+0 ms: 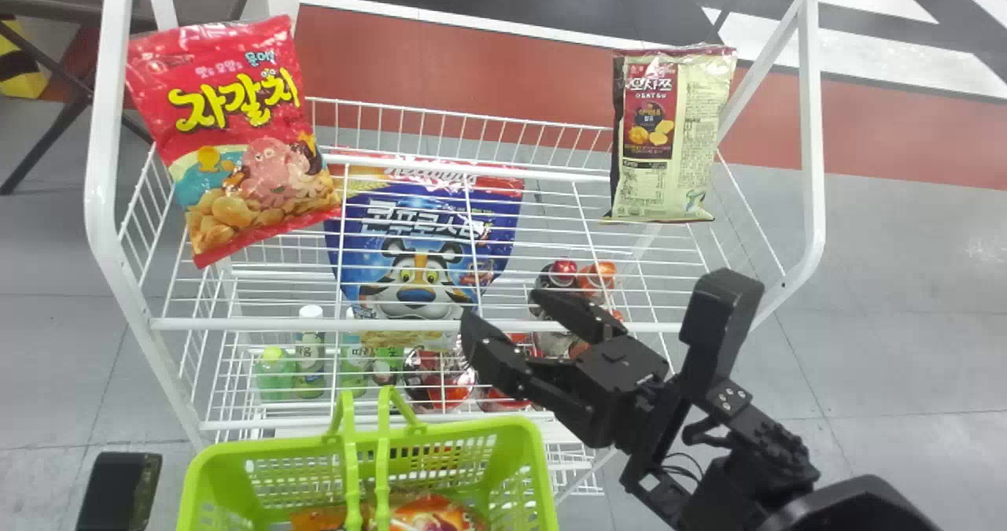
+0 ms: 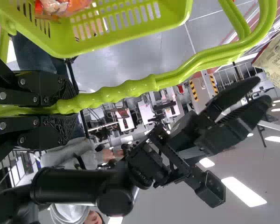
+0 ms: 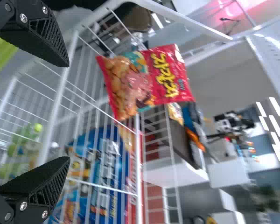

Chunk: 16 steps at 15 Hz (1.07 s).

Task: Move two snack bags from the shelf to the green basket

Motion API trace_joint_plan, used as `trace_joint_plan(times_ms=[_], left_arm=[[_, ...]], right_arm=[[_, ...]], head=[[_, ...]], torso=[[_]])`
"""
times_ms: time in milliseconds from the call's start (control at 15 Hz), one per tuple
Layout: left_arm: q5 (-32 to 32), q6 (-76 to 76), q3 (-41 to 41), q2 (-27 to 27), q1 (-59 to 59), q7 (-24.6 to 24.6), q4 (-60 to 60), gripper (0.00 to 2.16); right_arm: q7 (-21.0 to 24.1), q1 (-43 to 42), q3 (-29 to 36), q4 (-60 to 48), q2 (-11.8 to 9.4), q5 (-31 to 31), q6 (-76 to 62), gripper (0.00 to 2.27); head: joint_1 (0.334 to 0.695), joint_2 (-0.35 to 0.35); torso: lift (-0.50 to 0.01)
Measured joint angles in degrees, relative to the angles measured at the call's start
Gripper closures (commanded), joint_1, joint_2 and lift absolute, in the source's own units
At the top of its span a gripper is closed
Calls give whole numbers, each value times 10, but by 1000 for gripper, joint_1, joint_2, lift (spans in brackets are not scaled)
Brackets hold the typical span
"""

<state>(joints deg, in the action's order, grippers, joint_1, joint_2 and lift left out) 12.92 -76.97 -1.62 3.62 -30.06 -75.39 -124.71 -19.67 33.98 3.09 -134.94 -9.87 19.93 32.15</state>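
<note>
Though on one shelf (image 1: 393, 324), two snack bags (image 1: 244, 145) well apart.

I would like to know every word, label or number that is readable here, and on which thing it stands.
"자갈치", large yellow letters: red snack bag
"오사쯔", with "OSATSU" under it: cream snack bag
"콘푸로스", the character after it unclear: blue bag
Too small or blurred to read: the other print on these three bags, and the labels of the bottles.
</note>
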Motion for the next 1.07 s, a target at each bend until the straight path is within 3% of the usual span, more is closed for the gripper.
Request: trace_joint_plan(times_ms=[333,600,1067], left_arm=[[0,18,-2,0,0,-4,15,2111],[1,32,-4,1,-3,-8,22,2111],[5,42,1,2,-10,-15,24,2111]], right_arm=[[84,44,-33,35,7,-88,-188,117],[100,70,-53,49,16,-130,-314,124],[104,76,-65,44,23,-141,-317,124]], head=[[695,-350],[695,-350],[695,-350]], torso=[[-18],[-18],[-18]])
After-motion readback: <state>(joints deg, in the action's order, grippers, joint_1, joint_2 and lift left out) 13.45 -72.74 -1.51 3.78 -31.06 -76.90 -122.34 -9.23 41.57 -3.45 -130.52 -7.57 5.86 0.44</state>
